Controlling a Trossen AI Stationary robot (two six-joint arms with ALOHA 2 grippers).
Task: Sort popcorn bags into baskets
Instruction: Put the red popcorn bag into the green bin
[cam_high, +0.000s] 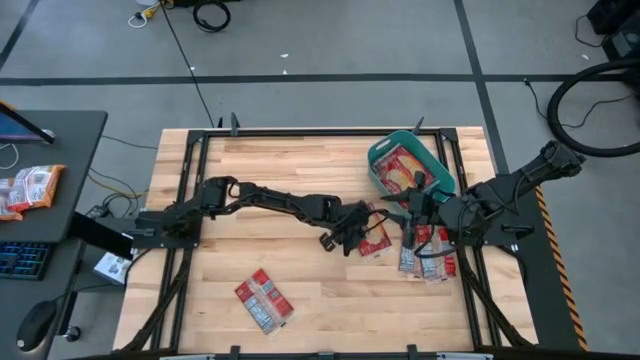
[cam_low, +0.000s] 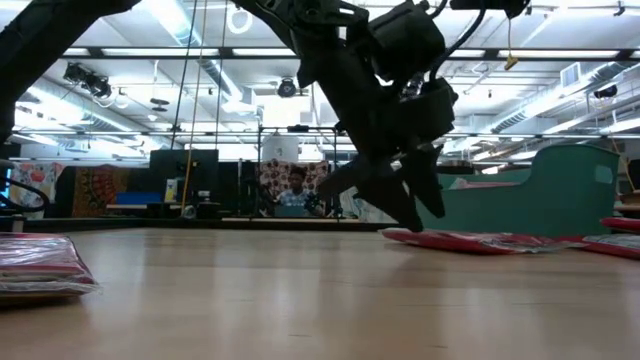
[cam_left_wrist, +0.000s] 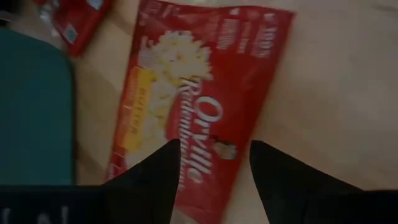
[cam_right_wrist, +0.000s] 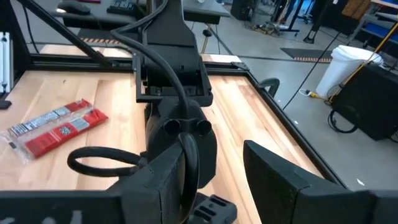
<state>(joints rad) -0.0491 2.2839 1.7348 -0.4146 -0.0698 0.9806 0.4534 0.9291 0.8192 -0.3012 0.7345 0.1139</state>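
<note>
A teal plastic basket (cam_high: 436, 158) with rounded corners and sloping sides sits near the far right corner of the counter (cam_high: 300, 290), and red popcorn bags (cam_high: 402, 170) lie inside it. The counter is pale wood planks inside a black metal frame. More flat red packets rest on the wood: one single bag (cam_high: 376, 238) near the middle just in front of the basket, a small pile (cam_high: 428, 252) beside it toward the right edge, and another pile (cam_high: 264, 299) well apart near the front. The left tool (cam_high: 352, 224) reaches across the counter and hangs over the single bag, its two dark fingers (cam_left_wrist: 155, 171) spread apart above the glossy red wrapper printed with white popcorn and a yellow panel (cam_left_wrist: 199, 106), holding nothing. The right tool (cam_high: 413, 208) sits close by, between the basket and the right-hand pile, its fingers (cam_right_wrist: 280, 180) parted and empty, facing the left arm (cam_right_wrist: 177, 81). In the low view the basket wall (cam_low: 560, 190) rises behind flat red packets (cam_low: 480, 241). Around the counter lies a grey floor with cables (cam_high: 590, 105), and to the left stands a dark desk (cam_high: 60, 170) carrying paler orange-and-white packets (cam_high: 28, 188). Beyond, the room is a large workshop with ceiling lights, and a person (cam_low: 295, 192) sits far off.
</note>
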